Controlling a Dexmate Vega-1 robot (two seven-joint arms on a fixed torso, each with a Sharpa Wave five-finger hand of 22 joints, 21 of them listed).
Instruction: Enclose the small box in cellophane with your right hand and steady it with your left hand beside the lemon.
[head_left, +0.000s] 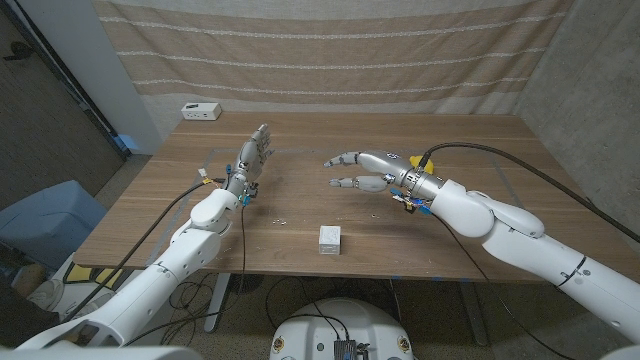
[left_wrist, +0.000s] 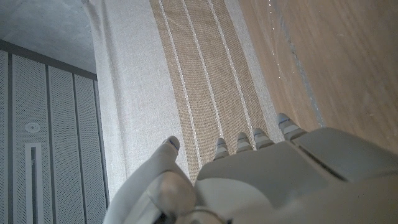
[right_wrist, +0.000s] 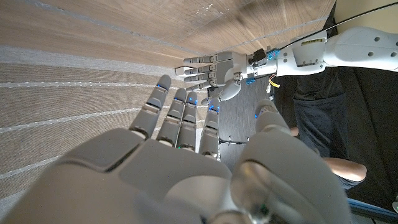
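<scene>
**Striped curtain backs a wooden work table**

A beige curtain (head_left: 330, 45) with pale horizontal stripes hangs behind the wooden table (head_left: 300, 215). A small white device (head_left: 201, 111) sits at the table's far left corner. A blue bin (head_left: 45, 215) stands on the floor to the left. A person's arm (right_wrist: 345, 168) shows at one edge.

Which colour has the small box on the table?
White; the small box shows best in the head view.

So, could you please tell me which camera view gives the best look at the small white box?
The head view: the small white box stands alone on the wooden table near its front edge, apart from both open hands. The left wrist view looks along the left hand at a striped curtain and the tabletop; the right wrist view shows both hands, no box.
</scene>
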